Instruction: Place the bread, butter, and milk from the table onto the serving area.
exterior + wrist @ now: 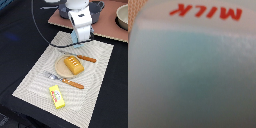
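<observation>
The pale-blue milk carton (192, 75) fills the wrist view, with red "MILK" lettering on it; it sits right against the camera, inside my gripper. In the exterior view my gripper (81, 41) is low over the far edge of the beige striped serving mat (35, 82) and hides the carton. The orange-brown bread (73, 65) lies on the round tan plate (59, 67) in the middle of the mat. The yellow butter box (57, 96) lies on the near part of the mat.
An orange-handled knife (82, 58) and fork (66, 80) flank the plate. A pinkish-brown board (107, 25) with a grey pot (122, 17) stands behind the mat at the exterior view's right. The black table (20, 40) surrounds the mat.
</observation>
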{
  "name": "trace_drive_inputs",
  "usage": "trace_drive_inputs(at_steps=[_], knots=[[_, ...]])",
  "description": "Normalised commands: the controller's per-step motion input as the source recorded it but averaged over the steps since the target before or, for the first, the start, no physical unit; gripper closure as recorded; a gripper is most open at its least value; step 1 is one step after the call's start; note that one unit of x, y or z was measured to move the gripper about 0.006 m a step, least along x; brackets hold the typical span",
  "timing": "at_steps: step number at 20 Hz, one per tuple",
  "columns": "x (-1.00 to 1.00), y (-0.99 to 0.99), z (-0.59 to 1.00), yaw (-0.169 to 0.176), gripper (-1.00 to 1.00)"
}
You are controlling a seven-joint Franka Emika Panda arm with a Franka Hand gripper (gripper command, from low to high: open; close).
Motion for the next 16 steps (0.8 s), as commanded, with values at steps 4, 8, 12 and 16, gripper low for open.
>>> trace_drive_inputs(at_steps=[4,8,12,16], knots=[[0.49,0.16,0.70,-0.122,-1.00],[0.51,0.24,0.86,-0.122,-1.00],[0.38,0.30,0.98,-0.119,-1.00],[0.10,0.28,0.99,-0.027,-1.00]])
